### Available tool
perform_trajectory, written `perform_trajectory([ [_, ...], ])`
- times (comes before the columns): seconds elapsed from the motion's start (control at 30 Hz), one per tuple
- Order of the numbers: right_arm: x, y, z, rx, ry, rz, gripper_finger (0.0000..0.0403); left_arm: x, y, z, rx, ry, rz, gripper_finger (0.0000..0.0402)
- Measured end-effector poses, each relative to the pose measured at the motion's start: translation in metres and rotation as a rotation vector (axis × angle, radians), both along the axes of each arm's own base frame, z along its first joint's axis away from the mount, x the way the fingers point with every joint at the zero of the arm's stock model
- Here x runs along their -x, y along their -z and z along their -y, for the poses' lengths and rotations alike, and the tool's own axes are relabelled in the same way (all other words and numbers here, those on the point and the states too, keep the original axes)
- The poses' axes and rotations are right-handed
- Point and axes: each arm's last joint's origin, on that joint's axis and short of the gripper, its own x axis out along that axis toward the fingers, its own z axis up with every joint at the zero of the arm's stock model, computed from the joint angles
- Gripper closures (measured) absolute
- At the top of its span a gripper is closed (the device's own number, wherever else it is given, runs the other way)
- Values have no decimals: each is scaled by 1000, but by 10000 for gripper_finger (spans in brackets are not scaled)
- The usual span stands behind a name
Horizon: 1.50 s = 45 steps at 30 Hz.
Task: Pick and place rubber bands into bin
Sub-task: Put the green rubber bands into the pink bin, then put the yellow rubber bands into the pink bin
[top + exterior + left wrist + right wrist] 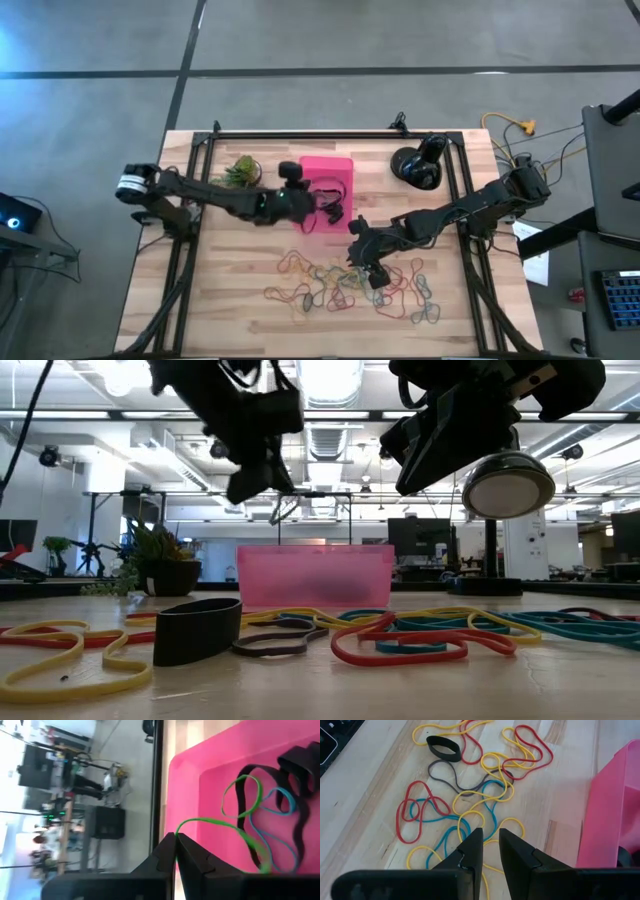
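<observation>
From above, the pink bin (327, 180) sits just past the table's middle, toward twelve o'clock, with a few dark bands already in it, while the loose rubber bands (345, 285) sprawl across the wood (230, 270) toward six o'clock of it. The left gripper (312, 205) hangs at the bin's nine o'clock side, likely there to drop its catch over the wall; the right gripper (368, 262) hovers at the pile's twelve o'clock edge, placed to reach down for another band. A small leafy plant (241, 171) stands at the bin's nine o'clock and a round black object (416, 166) at its three o'clock, both clear of the work. In the level view both arms hang above the table, the bin (314, 574) behind the bands, a broad black loop (197, 631) standing on edge in front. The left wrist view shows its fingers (165, 851) clenched together on a thin green band (220, 827) that trails down into the bin (190, 765), beside black and blue loops lying on the floor. The right wrist view shows its fingers (472, 847) parted by a narrow gap with nothing between them, poised over yellow, blue and red bands (465, 815), the bin's wall (610, 815) at three o'clock.
</observation>
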Motion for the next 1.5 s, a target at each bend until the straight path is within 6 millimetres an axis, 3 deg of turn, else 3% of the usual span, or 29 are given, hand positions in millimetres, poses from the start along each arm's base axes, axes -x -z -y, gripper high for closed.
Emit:
perform_trajectory([
  [0.3,0,0,0,0,0,0,346,-2,0,-53,202,92,48,401],
  [0.53,0,0,0,0,0,1,346,2,2,-77,338,143,95,401],
  [1.0,0,0,0,-1,0,2,346,2,3,-78,421,201,119,400],
  [1.33,0,0,0,-1,1,2,346,2,3,-78,414,202,115,328],
  [1.5,0,0,0,-11,12,-3,346,4,3,-80,377,129,107,316],
])
